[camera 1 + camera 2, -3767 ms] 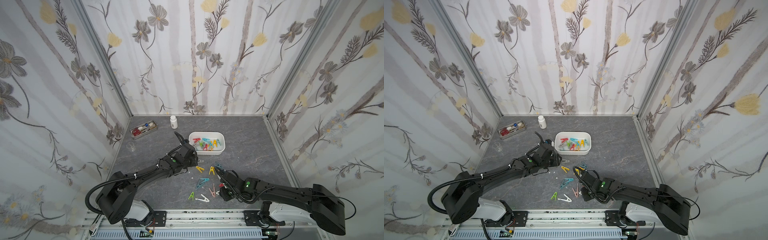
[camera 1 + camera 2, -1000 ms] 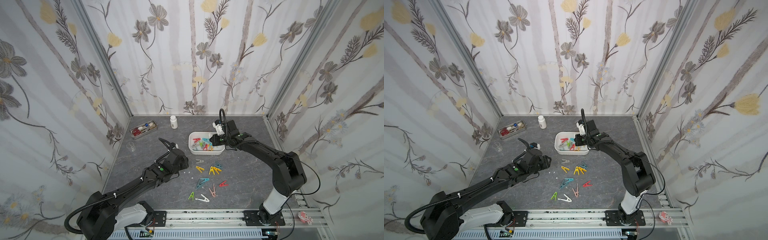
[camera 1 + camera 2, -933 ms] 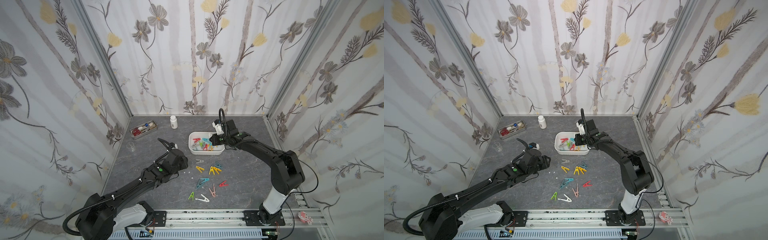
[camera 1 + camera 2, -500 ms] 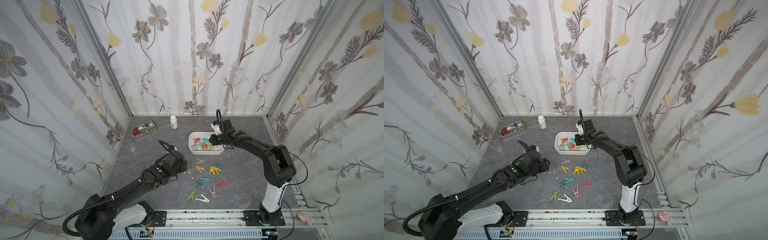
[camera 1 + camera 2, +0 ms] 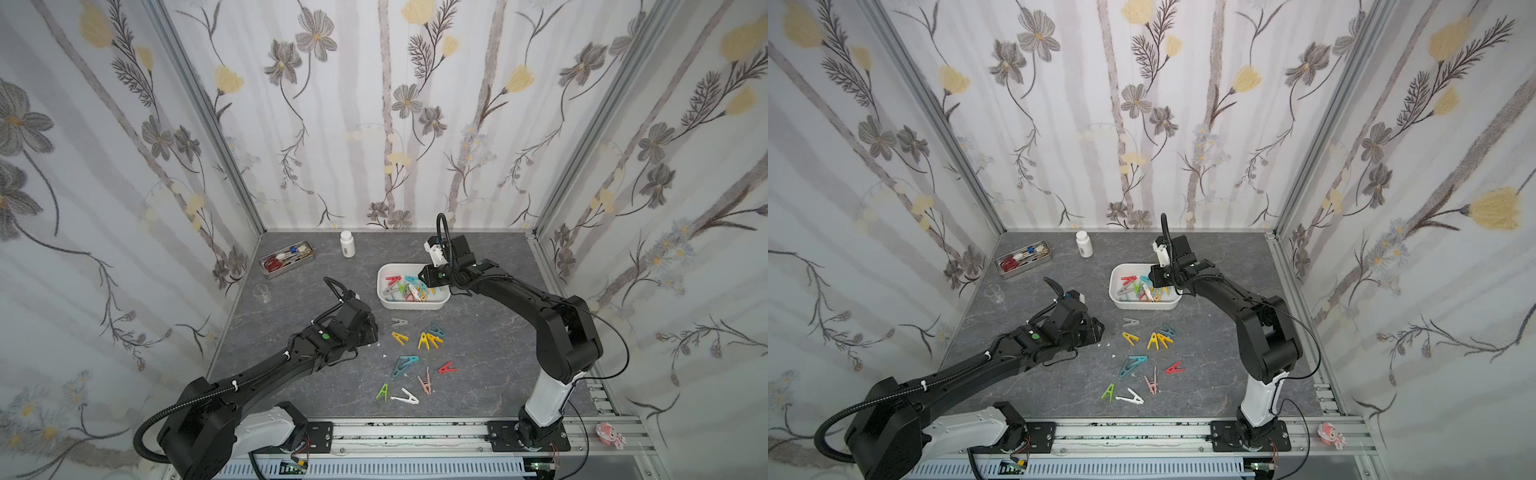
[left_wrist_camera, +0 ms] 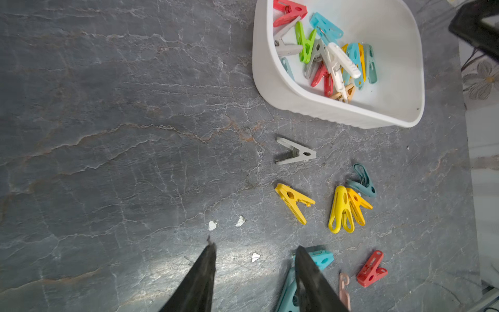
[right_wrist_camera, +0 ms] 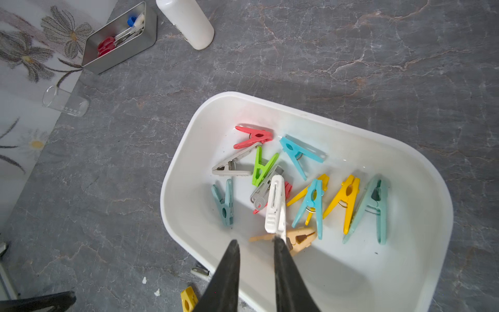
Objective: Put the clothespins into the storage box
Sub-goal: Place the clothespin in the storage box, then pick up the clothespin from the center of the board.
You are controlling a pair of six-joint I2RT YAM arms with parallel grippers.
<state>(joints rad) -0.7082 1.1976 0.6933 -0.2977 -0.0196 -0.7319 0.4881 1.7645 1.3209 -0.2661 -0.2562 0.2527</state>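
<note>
The white storage box (image 5: 411, 305) (image 5: 1142, 305) holds several clothespins (image 5: 405, 286) in red, green, teal, yellow, grey and beige. My right gripper (image 7: 256, 240) (image 5: 422, 276) hovers over the box's right part, open by a narrow gap with nothing between the fingers. A white clothespin (image 7: 276, 205) lies on the pile just beyond one fingertip. Loose clothespins lie in front of the box: grey (image 5: 399, 322), yellow (image 5: 428, 340), teal (image 5: 405, 365), red (image 5: 446, 368), pink (image 5: 424, 381), green (image 5: 383, 391), white (image 5: 405, 397). My left gripper (image 6: 256, 246) (image 5: 374, 332) is open and empty above the table, left of them.
A metal tray (image 5: 286, 261) with scissors and pens, a white bottle (image 5: 347, 244) and a clear beaker (image 5: 262, 293) stand at the back left. Small white flecks (image 6: 239, 221) lie on the grey table. Papered walls close three sides.
The right arm came from the loose pins at the front up to the box, and its jaws have since parted there. The left arm drew back from the box.
</note>
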